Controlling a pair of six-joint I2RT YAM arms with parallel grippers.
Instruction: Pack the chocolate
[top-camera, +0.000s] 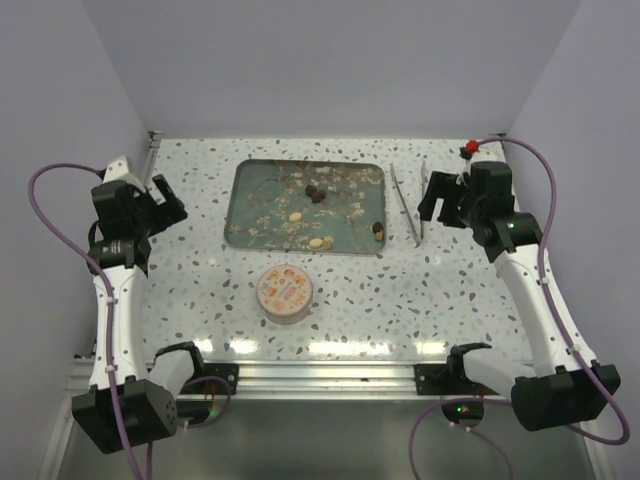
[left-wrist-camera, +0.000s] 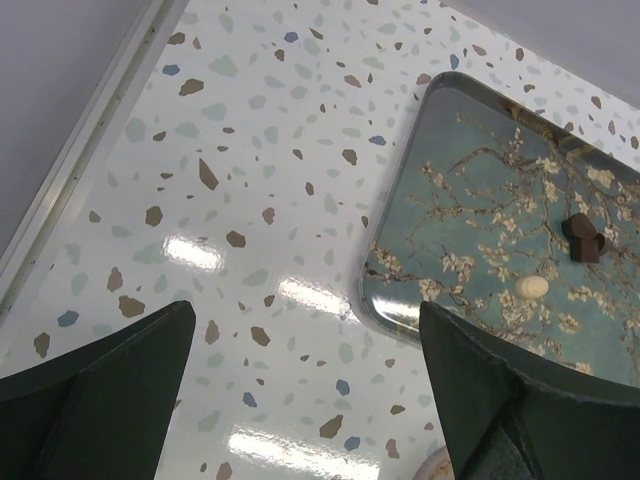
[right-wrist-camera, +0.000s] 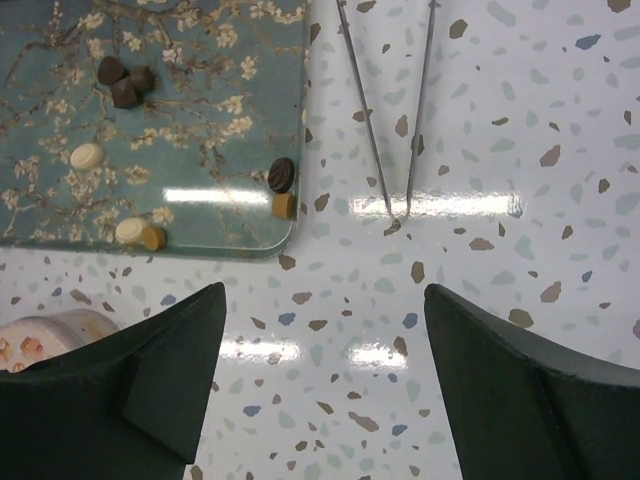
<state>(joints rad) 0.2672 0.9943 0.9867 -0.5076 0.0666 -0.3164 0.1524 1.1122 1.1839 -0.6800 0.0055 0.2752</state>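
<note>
Several small chocolate pieces lie on a teal blossom-patterned tray: dark ones near the middle, a cream one, cream and tan ones at the front edge, a dark and a tan one at the right. A round tin with a patterned lid stands in front of the tray. My left gripper is open and empty left of the tray. My right gripper is open and empty right of it. The right wrist view shows the dark pieces and the dark and tan pair.
Metal tweezers lie between the tray and my right gripper; they also show in the right wrist view. A metal rail runs along the near table edge. Walls close the back and sides.
</note>
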